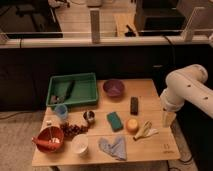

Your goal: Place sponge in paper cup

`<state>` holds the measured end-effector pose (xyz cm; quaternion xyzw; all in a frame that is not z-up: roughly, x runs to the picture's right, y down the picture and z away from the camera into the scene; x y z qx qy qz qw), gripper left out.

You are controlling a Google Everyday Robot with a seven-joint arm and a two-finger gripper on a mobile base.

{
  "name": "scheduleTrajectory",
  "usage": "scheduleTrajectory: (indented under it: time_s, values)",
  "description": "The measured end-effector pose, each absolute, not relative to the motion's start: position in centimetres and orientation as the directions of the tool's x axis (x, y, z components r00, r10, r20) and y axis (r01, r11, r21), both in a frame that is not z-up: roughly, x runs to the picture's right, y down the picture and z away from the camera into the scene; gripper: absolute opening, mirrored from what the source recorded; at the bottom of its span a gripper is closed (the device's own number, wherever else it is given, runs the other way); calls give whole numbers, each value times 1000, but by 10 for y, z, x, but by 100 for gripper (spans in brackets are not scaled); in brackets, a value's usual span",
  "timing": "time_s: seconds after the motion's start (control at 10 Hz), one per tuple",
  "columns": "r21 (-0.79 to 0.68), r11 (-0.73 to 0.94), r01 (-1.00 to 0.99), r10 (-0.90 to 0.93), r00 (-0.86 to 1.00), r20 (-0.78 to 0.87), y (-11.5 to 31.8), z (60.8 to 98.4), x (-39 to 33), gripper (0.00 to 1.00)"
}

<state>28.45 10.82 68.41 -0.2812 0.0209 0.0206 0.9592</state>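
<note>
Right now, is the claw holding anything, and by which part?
Nothing is held. The claw hangs at the right edge of the table, and the sponge lies flat on it.

Teal-green sponge (115,121) — white paper cup (79,144) (plain).

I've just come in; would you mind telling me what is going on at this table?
A one-armed robot is set to put the sponge into the paper cup, but is touching neither. Its gripper hangs by the right-hand edge of the table, open and empty. The sponge lies flat mid-table beside an orange; the cup stands upright near the front edge, left of a blue cloth.
</note>
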Motion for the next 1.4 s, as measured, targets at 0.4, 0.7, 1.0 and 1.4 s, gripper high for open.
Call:
scheduleTrajectory:
  time_s: [0.4, 0.7, 1.0, 1.4]
  values:
    - [-535, 842, 66, -93, 995, -24, 111, 694, 236, 80]
    - [-531, 834, 151, -180, 984, -2, 116, 700, 219, 80]
    - [-523, 819, 236, -259, 966, 31, 121, 705, 192, 80]
    - [-514, 796, 320, -335, 940, 68, 124, 711, 175, 80]
